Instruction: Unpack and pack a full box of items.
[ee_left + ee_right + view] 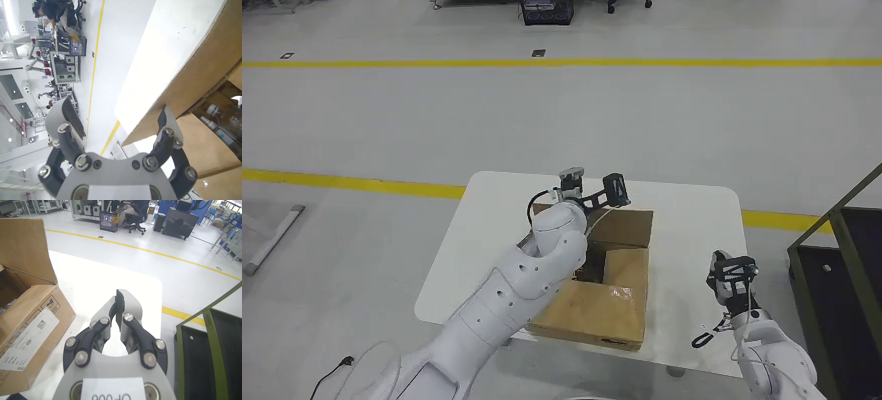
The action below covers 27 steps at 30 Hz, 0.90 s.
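Observation:
A brown cardboard box (607,300) stands in the middle of the white table (692,215), its flaps partly open. My left gripper (594,185) is at the box's far edge. In the left wrist view this left gripper (115,104) is open wide, and one finger (166,121) touches the corner of a raised flap (189,79). Inside the box lie clear bottles with white caps (213,111). My right gripper (117,306) is shut with nothing in it, over the table to the right of the box (28,313), and shows in the top view as the right gripper (732,268).
A green-framed cart (208,342) stands just off the table's right side; the same cart (842,260) shows in the top view. A white label (28,336) is stuck on the box's side. Bare table lies around the box.

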Each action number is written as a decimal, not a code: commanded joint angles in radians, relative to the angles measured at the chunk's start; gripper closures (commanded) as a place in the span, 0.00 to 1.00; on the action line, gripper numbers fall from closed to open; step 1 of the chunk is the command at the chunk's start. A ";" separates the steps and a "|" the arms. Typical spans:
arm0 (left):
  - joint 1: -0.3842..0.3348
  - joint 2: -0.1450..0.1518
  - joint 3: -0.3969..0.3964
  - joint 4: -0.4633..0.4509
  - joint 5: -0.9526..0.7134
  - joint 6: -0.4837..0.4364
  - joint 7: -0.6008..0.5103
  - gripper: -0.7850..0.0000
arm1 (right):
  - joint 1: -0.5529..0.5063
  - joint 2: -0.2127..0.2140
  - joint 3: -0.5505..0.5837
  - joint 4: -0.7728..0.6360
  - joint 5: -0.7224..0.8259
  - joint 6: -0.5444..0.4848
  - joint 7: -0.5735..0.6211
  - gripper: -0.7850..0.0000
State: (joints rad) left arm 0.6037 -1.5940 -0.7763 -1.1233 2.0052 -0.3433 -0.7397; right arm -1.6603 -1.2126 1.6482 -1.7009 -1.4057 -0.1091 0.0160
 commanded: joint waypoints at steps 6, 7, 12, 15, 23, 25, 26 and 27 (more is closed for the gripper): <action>-0.088 -0.051 0.056 0.207 -0.020 0.059 0.056 0.00 | 0.006 -0.001 -0.004 0.004 -0.003 0.008 0.007 1.00; -0.099 -0.063 0.071 0.241 -0.019 0.067 0.061 0.00 | 0.009 -0.001 -0.005 0.005 -0.003 0.009 0.009 1.00; -0.130 -0.102 0.108 0.347 -0.041 0.094 0.087 0.00 | 0.016 -0.002 -0.004 0.012 -0.002 0.011 0.012 1.00; -0.149 -0.124 0.120 0.416 -0.058 0.108 0.103 0.00 | 0.019 -0.002 -0.004 0.014 -0.004 0.013 0.013 1.00; -0.188 -0.174 0.134 0.561 -0.110 0.107 0.133 0.00 | 0.025 -0.002 -0.001 0.022 -0.006 0.009 0.012 1.00; -0.193 -0.184 0.140 0.585 -0.111 0.111 0.143 0.00 | 0.027 -0.002 -0.001 0.022 -0.007 0.006 0.012 1.00; -0.195 -0.188 0.142 0.597 -0.110 0.113 0.147 0.00 | 0.027 -0.002 -0.001 0.023 -0.007 0.005 0.012 1.00; -0.198 -0.192 0.142 0.608 -0.113 0.113 0.150 0.00 | 0.028 -0.002 -0.001 0.024 -0.008 0.003 0.013 1.00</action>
State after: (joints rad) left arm 0.4075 -1.7831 -0.6345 -0.5241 1.8937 -0.2306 -0.5920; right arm -1.6330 -1.2144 1.6470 -1.6774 -1.4129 -0.1050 0.0281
